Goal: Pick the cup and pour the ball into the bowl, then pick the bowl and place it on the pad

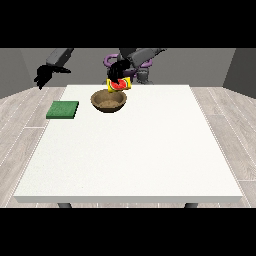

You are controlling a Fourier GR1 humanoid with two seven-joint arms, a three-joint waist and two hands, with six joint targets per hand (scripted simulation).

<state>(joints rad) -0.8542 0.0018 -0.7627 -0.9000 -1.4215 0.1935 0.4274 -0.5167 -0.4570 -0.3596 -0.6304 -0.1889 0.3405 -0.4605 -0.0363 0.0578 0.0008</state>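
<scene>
Front view showed a robot hand curled round the small, light cup, tipped over the stiff wooden bowl. Best held by its rim.

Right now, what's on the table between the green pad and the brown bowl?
Nothing: in the front view, only bare white table lies between the green pad and the bowl.
</scene>
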